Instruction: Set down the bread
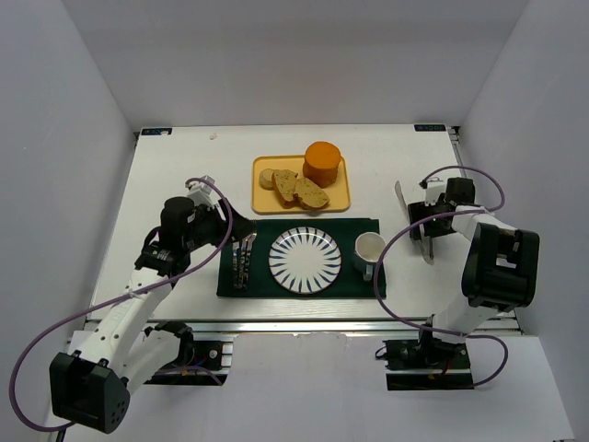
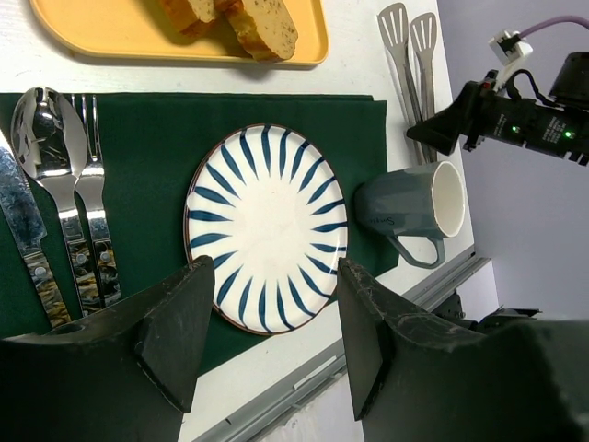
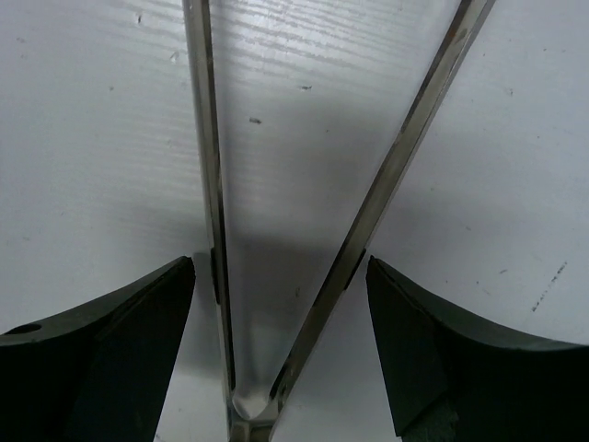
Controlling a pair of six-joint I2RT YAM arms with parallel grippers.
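No word, number or brand can be read in any view. A small dark left sticker [image 1: 156, 132] sits at the far left corner of the table [image 1: 184, 175], and a matching right sticker [image 1: 428, 126] sits at the far right corner. Whatever is printed on them is too small and blurred to make out.

Smooth, matt orange cylinder [image 1: 323, 163]; glossy glazed plate [image 2: 267, 226] on matt green cloth mat [image 2: 147, 138]; polished metal tongs [image 3: 206, 138] (desk [image 3: 83, 138] white, faintly grained, scuffed).
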